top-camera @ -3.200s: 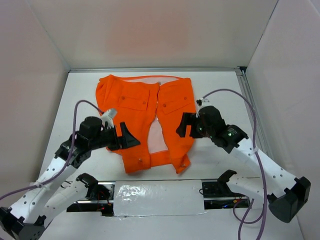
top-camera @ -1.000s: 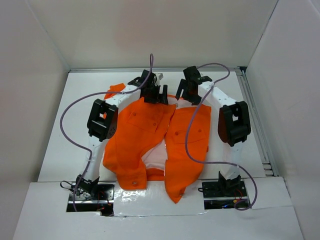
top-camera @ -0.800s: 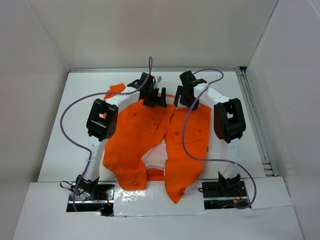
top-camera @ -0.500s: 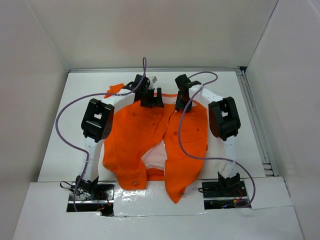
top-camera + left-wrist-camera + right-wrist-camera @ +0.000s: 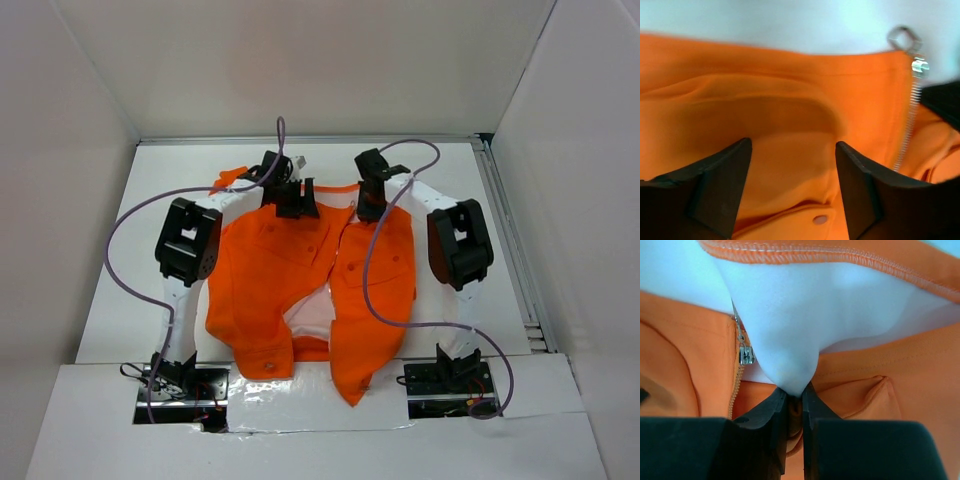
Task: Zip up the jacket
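The orange jacket (image 5: 270,260) lies front-up on the white table, its two front halves parted below and pale lining (image 5: 305,318) showing in the gap. Both arms reach to its far collar end. My left gripper (image 5: 293,203) (image 5: 792,165) stands open astride the left front's orange cloth (image 5: 765,115), not pinching it; the light zipper (image 5: 911,120) runs down just right of the fingers, and a snap (image 5: 820,219) lies between them. My right gripper (image 5: 368,205) (image 5: 795,396) is shut on a fold of lining and orange cloth at the right front's upper edge, beside the zipper slider (image 5: 746,355).
White walls close in the table (image 5: 130,260) on three sides, with a metal rail (image 5: 503,220) along the right. Purple cables (image 5: 118,225) loop out from both arms over the jacket and table. A white cover (image 5: 320,400) spans the near edge by the arm bases.
My right gripper has closed on the jacket's upper edge and shifted slightly left and nearer. The left gripper has slid left along the collar, its fingers narrowing but still apart.
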Controlling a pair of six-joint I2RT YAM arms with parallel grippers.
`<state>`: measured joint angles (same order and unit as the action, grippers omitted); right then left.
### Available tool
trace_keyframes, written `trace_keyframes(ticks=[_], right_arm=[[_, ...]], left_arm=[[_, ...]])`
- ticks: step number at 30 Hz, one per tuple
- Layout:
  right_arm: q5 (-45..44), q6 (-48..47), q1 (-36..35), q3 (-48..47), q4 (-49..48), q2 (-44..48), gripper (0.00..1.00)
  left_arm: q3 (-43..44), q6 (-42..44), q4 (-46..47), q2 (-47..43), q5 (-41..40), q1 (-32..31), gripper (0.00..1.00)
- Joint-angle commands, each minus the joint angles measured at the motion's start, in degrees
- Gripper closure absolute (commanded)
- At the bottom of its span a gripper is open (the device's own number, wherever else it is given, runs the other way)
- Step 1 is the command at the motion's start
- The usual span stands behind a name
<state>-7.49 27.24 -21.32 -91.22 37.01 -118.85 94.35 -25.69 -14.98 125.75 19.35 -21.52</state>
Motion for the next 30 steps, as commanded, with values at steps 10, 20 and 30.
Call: trace_keyframes(ticks=[10,20,30], right_arm=[[14.5,-8.6,6.6,10.3,-1.2,13.2,0.52],[20.4,-10.8,7.7,11.2,-4.4,14.4,0.88],[44.2,-19.6,9.1,18.4,-24.3,25.8,0.9]], left_arm=[[0.0,-0.7,-13.3,-0.2,-4.1,9.4,0.3],[-2.0,-2.3,-18.1,-6.7,-3.3,11.4,0.32],[8.7,6.1,-11.1,-10.8,16.7,4.2,0.01]])
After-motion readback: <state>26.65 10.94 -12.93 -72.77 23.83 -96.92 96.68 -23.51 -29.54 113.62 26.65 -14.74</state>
